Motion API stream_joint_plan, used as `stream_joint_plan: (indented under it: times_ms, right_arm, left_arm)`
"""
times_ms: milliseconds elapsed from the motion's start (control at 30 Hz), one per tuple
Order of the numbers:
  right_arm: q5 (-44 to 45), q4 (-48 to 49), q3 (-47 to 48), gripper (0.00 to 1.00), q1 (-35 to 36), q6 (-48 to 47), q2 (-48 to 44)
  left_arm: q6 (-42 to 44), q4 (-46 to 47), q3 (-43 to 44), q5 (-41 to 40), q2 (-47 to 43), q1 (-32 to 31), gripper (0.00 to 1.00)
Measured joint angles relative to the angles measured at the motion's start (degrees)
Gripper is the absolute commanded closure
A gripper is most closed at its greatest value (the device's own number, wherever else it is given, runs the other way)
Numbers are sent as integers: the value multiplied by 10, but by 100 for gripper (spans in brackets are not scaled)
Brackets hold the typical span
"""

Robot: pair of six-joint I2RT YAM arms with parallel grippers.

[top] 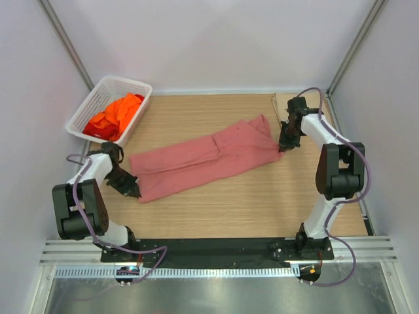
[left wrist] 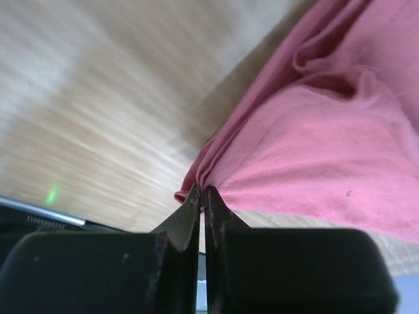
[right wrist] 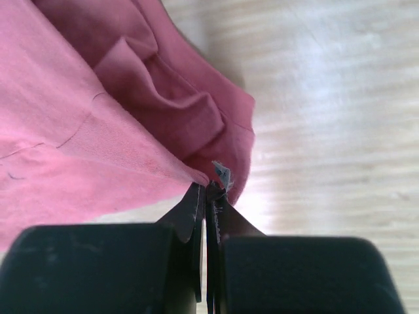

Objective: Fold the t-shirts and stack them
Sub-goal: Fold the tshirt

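A salmon-pink t-shirt (top: 203,160) lies stretched in a long band across the middle of the wooden table, folded lengthwise. My left gripper (top: 134,193) is shut on its near-left corner; the left wrist view shows the pink cloth (left wrist: 314,150) pinched between the fingertips (left wrist: 191,204). My right gripper (top: 283,148) is shut on the shirt's near-right corner; the right wrist view shows the cloth (right wrist: 98,124) and a small grey label (right wrist: 222,175) at the fingertips. Orange and red t-shirts (top: 116,115) lie bunched in the basket.
A white lattice basket (top: 136,84) stands at the table's back left corner. A tan cardboard-like sheet (top: 280,104) lies at the back right, behind my right arm. White walls enclose the table on three sides.
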Motion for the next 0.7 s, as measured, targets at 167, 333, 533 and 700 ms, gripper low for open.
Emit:
stream_joint_plan:
  times_ms: [167,333,533,700]
  right_arm:
    - [23,35,-87,99,0,16,-75]
    - [42,42,-119,99,-2,24,-69]
    - [58,38,-116,99,-9,24,-21]
    - [70,14,-85,86,-10,24,11]
  left_arm:
    - [-31,-7,-41,4,-3,0,100]
    - [-43,-5,-54,9,28,0,100]
    - [-54,-9,-73,19,30,0,99]
    - [-54,-18,-74,16,28,0,58]
